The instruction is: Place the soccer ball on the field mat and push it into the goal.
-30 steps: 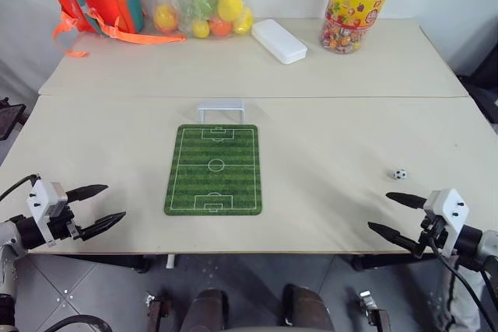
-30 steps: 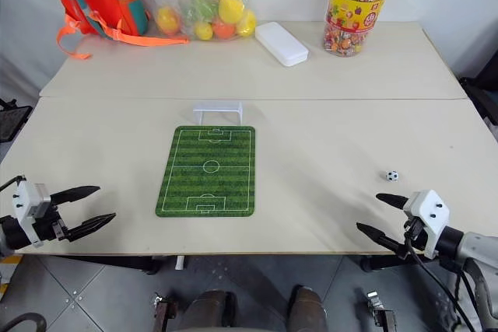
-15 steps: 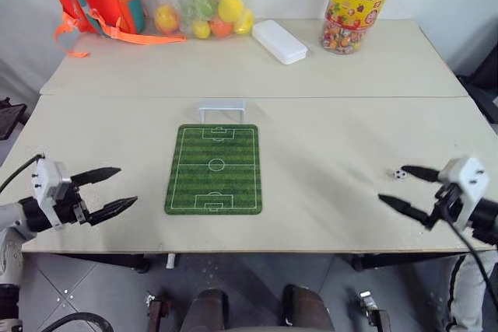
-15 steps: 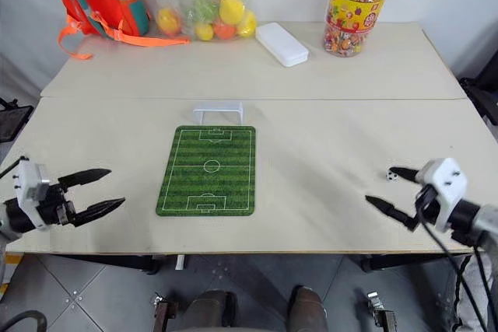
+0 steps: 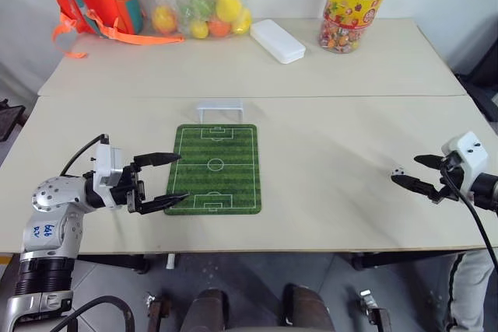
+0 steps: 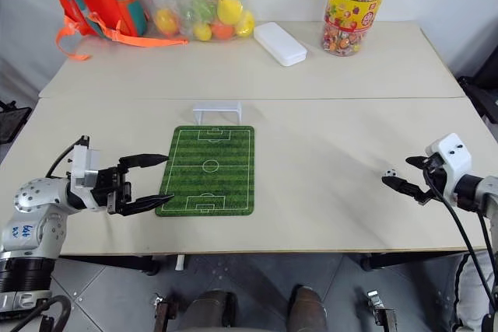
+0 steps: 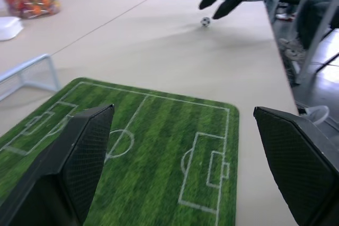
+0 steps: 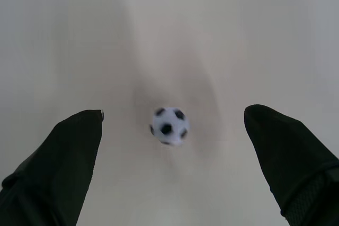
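Soccer ball (image 8: pixel 169 126) on bare table (image 5: pixel 327 145) near its right edge, framed between wide-spread right gripper (image 5: pixel 415 172) fingers in the wrist view, untouched, left gripper (image 5: pixel 170 177) spread empty at field mat (image 5: pixel 215 169) left edge, goal (image 5: pixel 220 109) beyond the mat's far end

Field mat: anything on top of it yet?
Nothing rests on the field mat. The left tool's open fingertips reach over its left edge. The soccer ball sits on the bare table.
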You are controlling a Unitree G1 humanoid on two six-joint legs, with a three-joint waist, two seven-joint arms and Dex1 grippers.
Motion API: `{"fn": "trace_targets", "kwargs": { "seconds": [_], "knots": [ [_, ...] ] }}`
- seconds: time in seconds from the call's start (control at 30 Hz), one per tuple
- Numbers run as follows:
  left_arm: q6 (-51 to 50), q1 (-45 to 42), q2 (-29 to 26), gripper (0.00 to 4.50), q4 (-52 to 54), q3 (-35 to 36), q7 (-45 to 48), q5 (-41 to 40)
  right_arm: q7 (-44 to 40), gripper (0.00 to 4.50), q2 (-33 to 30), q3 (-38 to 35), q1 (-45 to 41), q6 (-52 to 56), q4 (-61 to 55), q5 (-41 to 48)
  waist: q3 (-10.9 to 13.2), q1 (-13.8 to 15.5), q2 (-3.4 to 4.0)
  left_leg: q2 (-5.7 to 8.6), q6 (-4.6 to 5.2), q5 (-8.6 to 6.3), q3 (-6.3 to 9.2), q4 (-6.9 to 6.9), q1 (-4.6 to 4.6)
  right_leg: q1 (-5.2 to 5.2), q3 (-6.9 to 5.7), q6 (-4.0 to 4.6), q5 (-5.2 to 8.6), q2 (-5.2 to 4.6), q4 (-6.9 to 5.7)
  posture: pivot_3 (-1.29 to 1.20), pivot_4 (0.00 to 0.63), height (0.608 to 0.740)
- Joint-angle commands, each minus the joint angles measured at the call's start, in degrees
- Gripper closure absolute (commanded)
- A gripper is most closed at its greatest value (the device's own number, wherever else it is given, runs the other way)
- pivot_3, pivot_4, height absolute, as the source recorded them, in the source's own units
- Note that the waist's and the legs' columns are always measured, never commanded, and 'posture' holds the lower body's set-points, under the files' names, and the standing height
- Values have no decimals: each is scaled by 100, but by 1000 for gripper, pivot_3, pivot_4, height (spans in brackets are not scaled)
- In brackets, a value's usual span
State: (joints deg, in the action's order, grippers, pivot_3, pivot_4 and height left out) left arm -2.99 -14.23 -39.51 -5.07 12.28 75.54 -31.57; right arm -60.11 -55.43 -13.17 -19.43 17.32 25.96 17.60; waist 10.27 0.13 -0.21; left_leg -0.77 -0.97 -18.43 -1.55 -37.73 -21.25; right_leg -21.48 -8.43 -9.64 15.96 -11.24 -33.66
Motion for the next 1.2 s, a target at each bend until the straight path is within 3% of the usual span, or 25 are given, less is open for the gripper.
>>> {"fn": "trace_targets", "kwargs": {
  "seconds": [0.03,0.5,0.6,0.87,0.93,1.13,1.2],
  "knots": [
    [16,111,-83,0,232,40,51,-44,-45,32,102,129,-230,-321,437,-183,0,-40,0,-1,0,0,0,-1,1,0,0,0,0,0,-1,0,150,740],
    [-110,49,-154,0,306,117,-33,-67,-109,32,594,323,-814,-866,1311,-370,0,-43,1,-2,0,0,-1,-17,1,0,6,1,-1,0,-11,0,150,740],
    [-90,10,-152,0,278,104,-60,-40,21,562,622,513,-924,-648,1547,-588,0,-45,0,-2,0,0,-2,-19,1,1,7,1,-1,0,-11,0,150,740],
    [43,3,-192,0,144,202,-126,30,57,3213,715,275,-911,-789,1371,-423,0,-44,0,-2,0,0,-2,-21,2,2,8,2,-2,0,-13,0,150,740],
    [89,-14,-194,0,94,210,-147,52,78,3655,725,221,-929,-784,1258,-365,0,-44,0,-2,0,0,-2,-21,2,2,8,2,-2,0,-13,0,150,740],
    [263,85,-168,0,26,270,-196,59,154,3651,803,206,-765,-364,-212,-123,3,-68,7,-4,-1,-1,-2,-21,1,-3,9,2,-2,1,-16,0,150,740],
    [347,280,-113,0,-41,393,-180,-26,391,3651,1025,519,-899,483,-1515,88,4,-77,8,-4,-1,-1,-2,-21,0,-3,9,2,-2,1,-16,0,150,740]
  ]
}}
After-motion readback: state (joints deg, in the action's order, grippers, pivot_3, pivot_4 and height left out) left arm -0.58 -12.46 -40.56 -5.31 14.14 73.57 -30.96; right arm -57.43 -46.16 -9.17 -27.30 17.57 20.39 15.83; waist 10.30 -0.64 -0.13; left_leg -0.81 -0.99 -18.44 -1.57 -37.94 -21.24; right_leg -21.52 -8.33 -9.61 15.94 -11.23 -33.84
